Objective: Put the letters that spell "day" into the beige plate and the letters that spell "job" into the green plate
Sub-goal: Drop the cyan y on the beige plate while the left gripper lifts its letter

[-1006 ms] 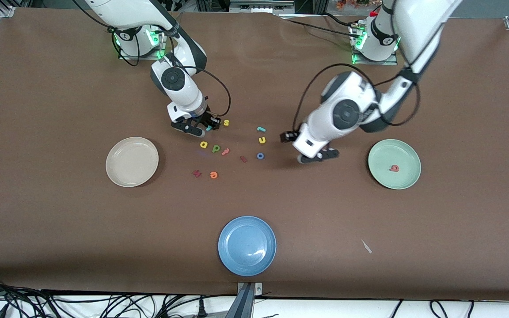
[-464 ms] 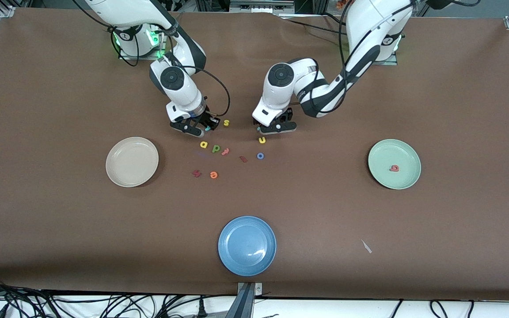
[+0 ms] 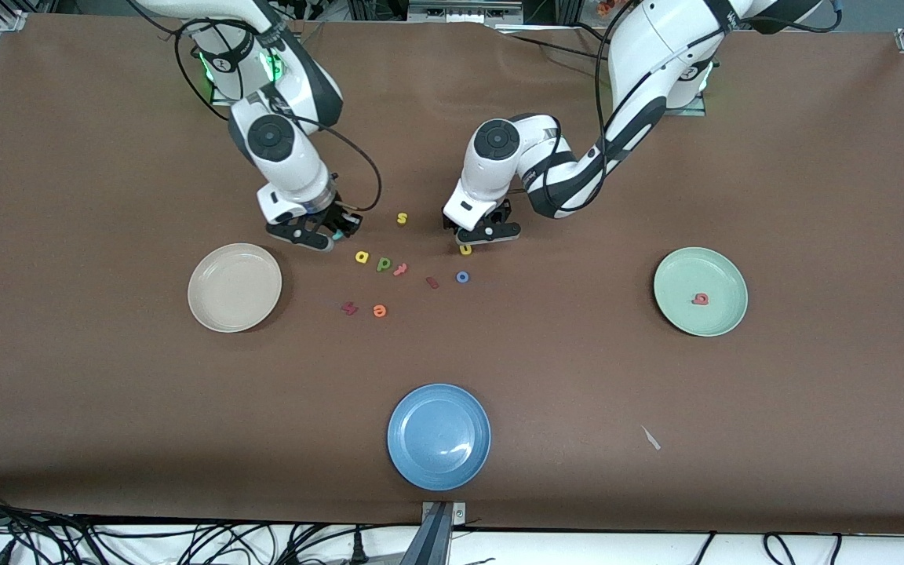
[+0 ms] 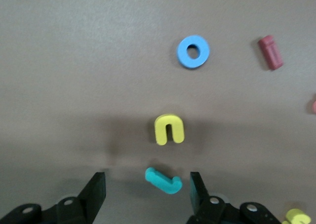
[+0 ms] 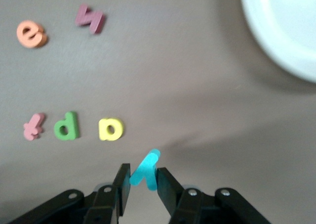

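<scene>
Pinkish-red b [image 3: 701,298] already lies in the green plate [image 3: 727,320]; the beige plate [image 3: 234,287] holds nothing. Near that beige plate, the right gripper [image 5: 143,182] pinches the teal y [image 5: 146,170]. The left gripper [image 4: 147,192], fingers apart, straddles the teal j [image 4: 163,180]; a [image 3: 362,256], d [image 3: 382,264], o [image 3: 462,276] wait on the table

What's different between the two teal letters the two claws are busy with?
The teal y is pinched in the shut right gripper, lifted off the table; the teal j lies flat on the table between the open fingers of the left gripper, not yet gripped. The y is forked, the j hooked. Both are small and teal.
</scene>
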